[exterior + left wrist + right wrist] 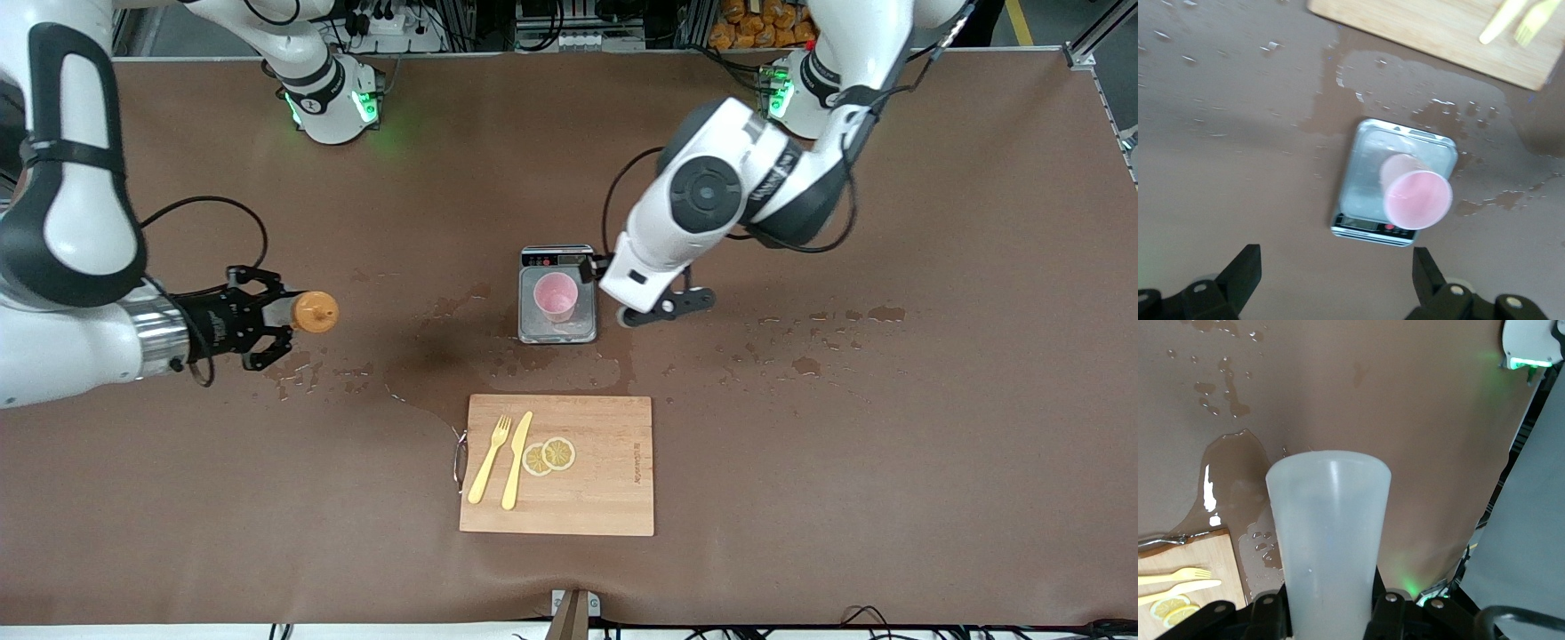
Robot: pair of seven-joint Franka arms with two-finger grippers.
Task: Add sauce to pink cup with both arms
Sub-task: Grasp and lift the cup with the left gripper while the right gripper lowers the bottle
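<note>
I see the table (889,462) wet with puddles around its middle. The cutting board (605,480) lies at 6 o'clock from the scale (556,331), nearer the front camera, carrying a yellow fork (490,460), a yellow knife (516,460) and lemon slices (549,456). My left arm reaches down from its base to the scale, and the left gripper (665,307) hovers high just beside the scale at its 3 o'clock, fingers (1239,277) spread wide with nothing between them. The right gripper (253,317) hangs over bare table at 9 o'clock from the scale, well apart from it, fingers clamped on the sauce (302,312), which lies sideways with its orange cap pointing toward the scale. The pink cup (556,297) stands upright on the scale's plate, toward the display edge.
</note>
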